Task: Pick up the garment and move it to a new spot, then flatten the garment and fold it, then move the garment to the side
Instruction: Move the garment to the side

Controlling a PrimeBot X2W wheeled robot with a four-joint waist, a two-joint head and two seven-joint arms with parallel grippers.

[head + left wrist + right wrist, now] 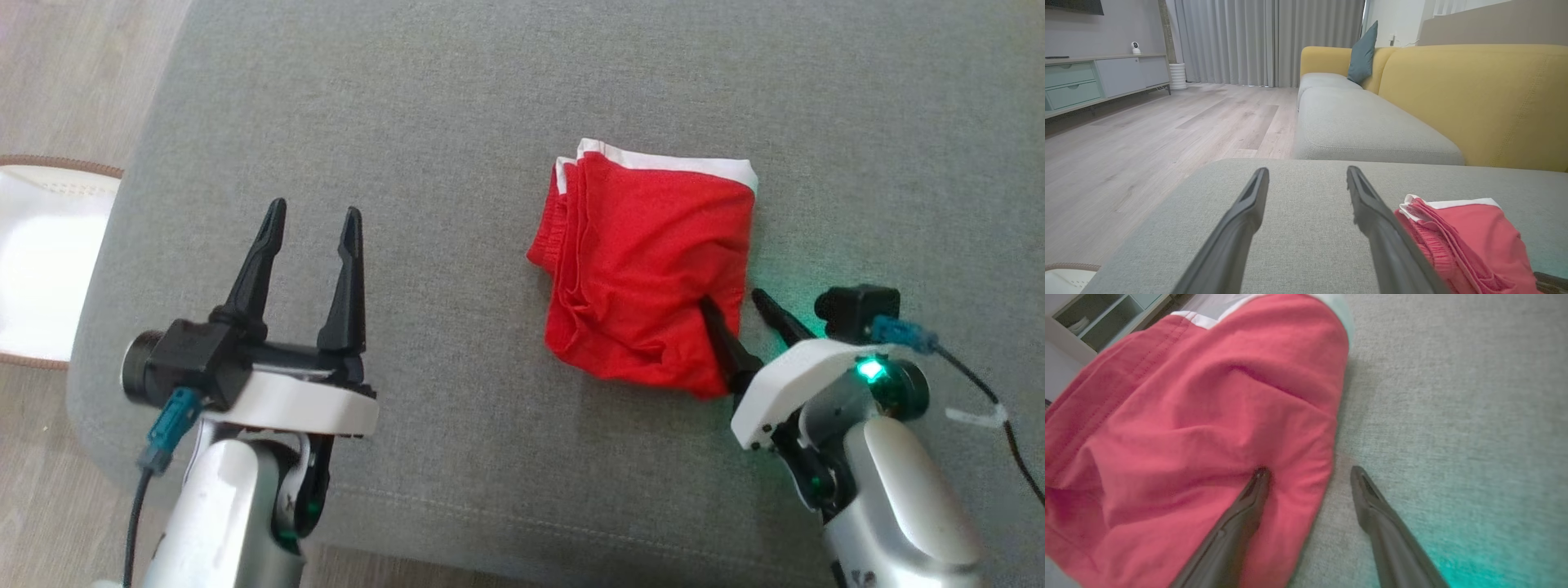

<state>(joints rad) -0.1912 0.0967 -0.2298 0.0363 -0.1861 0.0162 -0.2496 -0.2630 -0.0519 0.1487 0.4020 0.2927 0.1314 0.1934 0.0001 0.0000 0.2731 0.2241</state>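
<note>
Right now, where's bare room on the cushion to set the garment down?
Free: the grey cushion between the left tool and the red shorts, and the strip beyond the shorts. Crowded: the shorts' near right corner, where the open right tool straddles the edge.

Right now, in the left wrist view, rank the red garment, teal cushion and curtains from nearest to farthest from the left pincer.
1. Red garment, just right of the left pincer.
2. Teal cushion, on the yellow sofa beyond.
3. Curtains, along the far wall.

A red garment with white trim lies folded into a rough, rumpled rectangle. It rests flat on a grey cushion, right of centre.
</note>
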